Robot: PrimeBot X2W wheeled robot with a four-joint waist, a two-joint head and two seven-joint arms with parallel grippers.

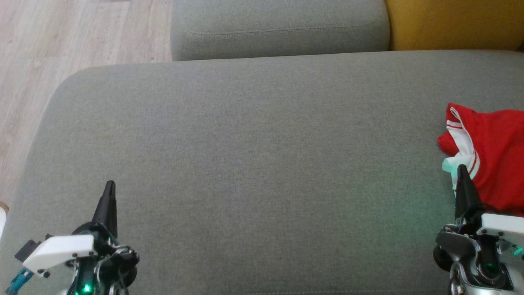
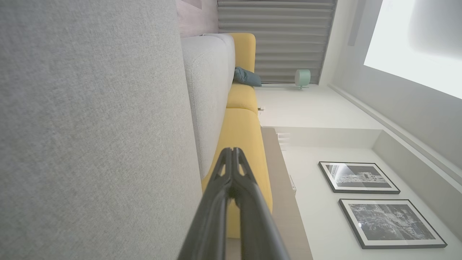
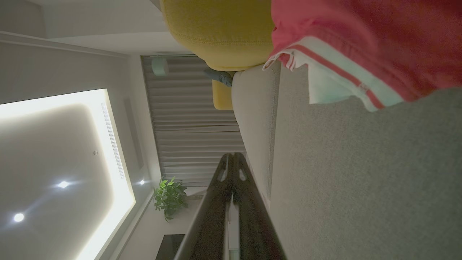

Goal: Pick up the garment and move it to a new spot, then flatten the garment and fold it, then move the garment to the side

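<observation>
Both grippers are pinched shut and empty, the left gripper by the grey sofa seat's near-left corner, the right gripper at its right edge (red white-striped garment crumpled just beside it), so the pick-up looks unstarted: the right jaws must open first.

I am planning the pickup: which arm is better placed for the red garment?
Probably the right. The right gripper, shut, sits beside the red garment; the left gripper is far across the gray cushion.
</observation>
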